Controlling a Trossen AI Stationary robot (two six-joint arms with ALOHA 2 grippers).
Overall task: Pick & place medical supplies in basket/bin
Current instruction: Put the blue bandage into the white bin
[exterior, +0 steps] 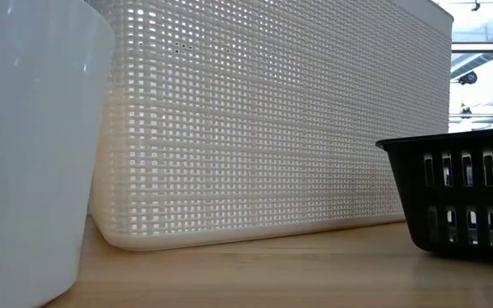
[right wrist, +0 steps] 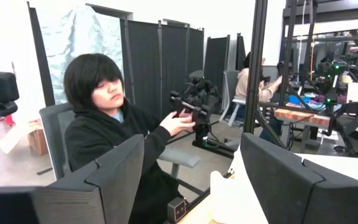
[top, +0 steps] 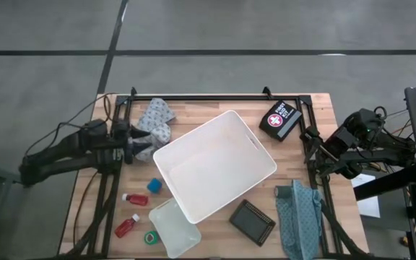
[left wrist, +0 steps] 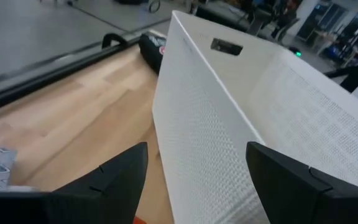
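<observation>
High view: white bin (top: 215, 167), rounded corners, perforated walls, sits askew.

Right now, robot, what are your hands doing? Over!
Left gripper open, empty, beside the white bin. Right gripper open, empty, over the table's right side. Bin empty. Nothing blocking.

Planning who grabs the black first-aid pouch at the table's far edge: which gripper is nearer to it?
Right. The right gripper sits over the table's right side beside the first-aid pouch; the left gripper is across the white bin.
</observation>
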